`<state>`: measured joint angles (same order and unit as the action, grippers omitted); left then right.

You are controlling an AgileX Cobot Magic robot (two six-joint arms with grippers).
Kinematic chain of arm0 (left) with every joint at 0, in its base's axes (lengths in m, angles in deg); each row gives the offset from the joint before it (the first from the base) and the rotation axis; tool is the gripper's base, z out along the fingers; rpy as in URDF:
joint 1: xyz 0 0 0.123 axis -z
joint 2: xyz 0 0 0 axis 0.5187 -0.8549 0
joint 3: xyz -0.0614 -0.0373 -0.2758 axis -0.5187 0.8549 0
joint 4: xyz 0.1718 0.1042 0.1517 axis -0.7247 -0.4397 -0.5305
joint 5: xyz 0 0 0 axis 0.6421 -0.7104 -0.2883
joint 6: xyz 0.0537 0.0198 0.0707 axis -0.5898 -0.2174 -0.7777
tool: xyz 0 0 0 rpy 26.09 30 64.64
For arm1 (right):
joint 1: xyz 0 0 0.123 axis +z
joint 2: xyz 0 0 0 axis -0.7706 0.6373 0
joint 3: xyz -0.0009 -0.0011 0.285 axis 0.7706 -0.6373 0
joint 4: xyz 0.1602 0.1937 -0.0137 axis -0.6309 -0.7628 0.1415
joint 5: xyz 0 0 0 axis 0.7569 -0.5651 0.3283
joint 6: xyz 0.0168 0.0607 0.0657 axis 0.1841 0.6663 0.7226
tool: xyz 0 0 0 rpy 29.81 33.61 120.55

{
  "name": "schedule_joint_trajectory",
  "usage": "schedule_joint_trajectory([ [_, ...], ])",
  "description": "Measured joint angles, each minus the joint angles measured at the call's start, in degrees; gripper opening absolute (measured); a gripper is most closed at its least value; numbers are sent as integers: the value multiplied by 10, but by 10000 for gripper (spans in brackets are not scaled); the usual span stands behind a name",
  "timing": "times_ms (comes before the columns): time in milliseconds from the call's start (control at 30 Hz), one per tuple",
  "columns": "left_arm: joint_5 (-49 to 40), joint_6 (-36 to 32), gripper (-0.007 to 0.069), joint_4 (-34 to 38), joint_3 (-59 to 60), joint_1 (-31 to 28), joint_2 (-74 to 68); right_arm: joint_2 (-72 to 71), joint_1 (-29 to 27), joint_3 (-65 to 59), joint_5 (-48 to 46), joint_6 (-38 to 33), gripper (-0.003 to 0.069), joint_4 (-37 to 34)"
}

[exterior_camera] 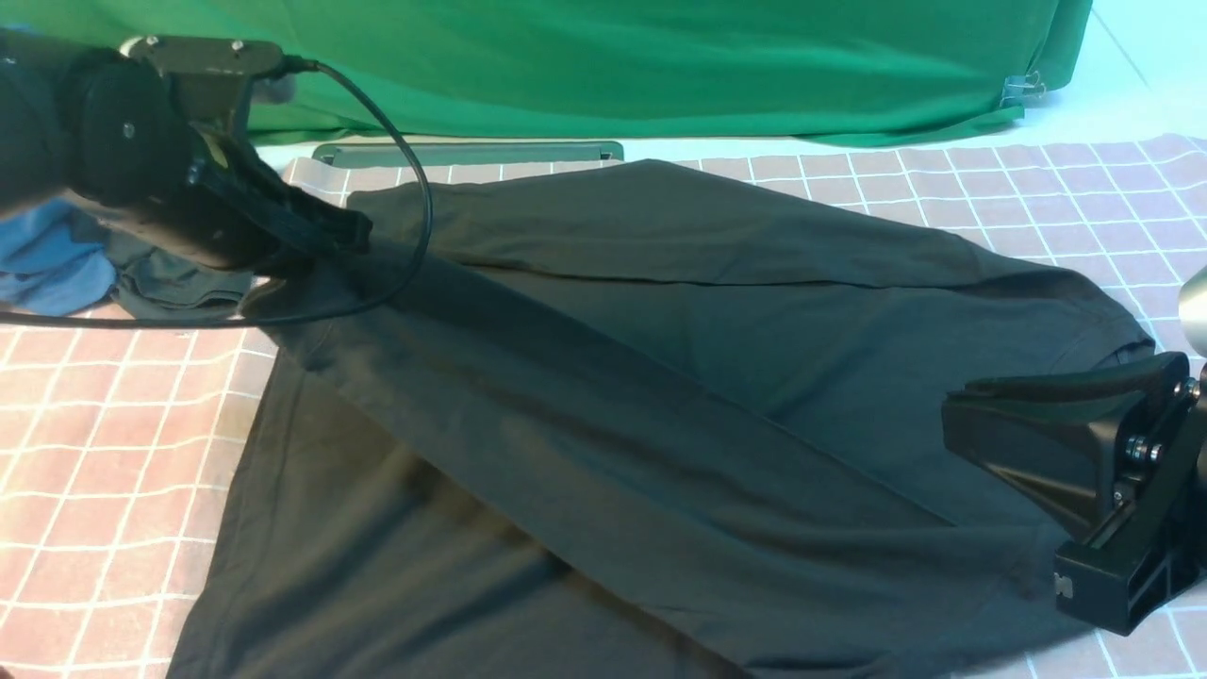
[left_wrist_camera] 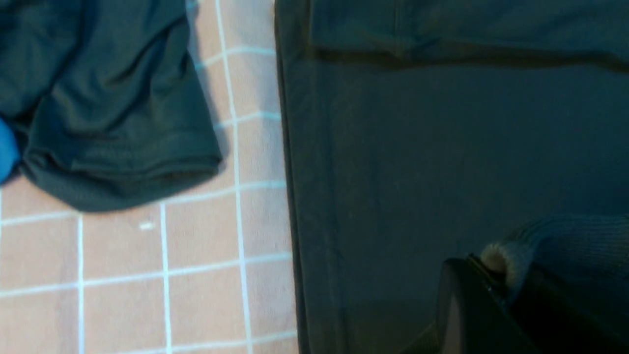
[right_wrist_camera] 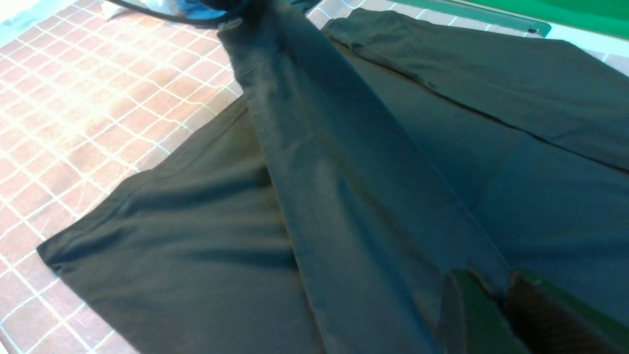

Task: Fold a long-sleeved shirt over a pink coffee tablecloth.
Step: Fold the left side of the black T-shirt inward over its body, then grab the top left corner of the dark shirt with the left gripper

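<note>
The long-sleeved shirt (exterior_camera: pixel 660 283) (right_wrist_camera: pixel 491 123) lies flat on the pink coffee tablecloth (exterior_camera: pixel 104 424) (right_wrist_camera: pixel 73 98), plain black side up. One sleeve (exterior_camera: pixel 585 387) runs taut and slanting across the body, from far left to near right. At the far left, my left gripper (exterior_camera: pixel 354 231) (left_wrist_camera: pixel 501 280) is shut on the ribbed cuff (left_wrist_camera: pixel 550 236). My right gripper (exterior_camera: pixel 952 415) (right_wrist_camera: pixel 499 287) at the near right is part open above the shirt, holding nothing. The other sleeve is folded in along the far edge.
A small dark garment (exterior_camera: pixel 179 278) (left_wrist_camera: pixel 108 108) and a blue garment (exterior_camera: pixel 47 264) lie bunched at the far left, close to the left arm. A black cable (exterior_camera: pixel 420 207) loops over the shirt. A green cloth (exterior_camera: pixel 613 57) hangs behind, with a grey-green bar (exterior_camera: pixel 467 151) below it.
</note>
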<state>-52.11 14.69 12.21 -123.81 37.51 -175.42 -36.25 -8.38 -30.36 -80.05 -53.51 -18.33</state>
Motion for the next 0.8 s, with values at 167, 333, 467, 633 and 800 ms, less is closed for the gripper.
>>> schedule_joint_trajectory([
  [167, -2, 14, 258, -2, -3, 0, 1, 0, 0, 0, 0, 1, 144, 0],
  [333, -42, 97, 316, -3, -24, 0, 0, 0, 0, 0, -1, 1, 144, 0],
  [467, -126, 145, 177, -9, -102, -1, -19, 0, 0, 0, -8, 1, 144, 0],
  [633, -206, 157, 21, -5, -243, -9, -108, 0, 0, 0, -12, 1, 144, 0],
  [800, -231, 183, 20, 26, -350, -26, -228, 0, 0, 0, -16, 1, 144, 0],
])
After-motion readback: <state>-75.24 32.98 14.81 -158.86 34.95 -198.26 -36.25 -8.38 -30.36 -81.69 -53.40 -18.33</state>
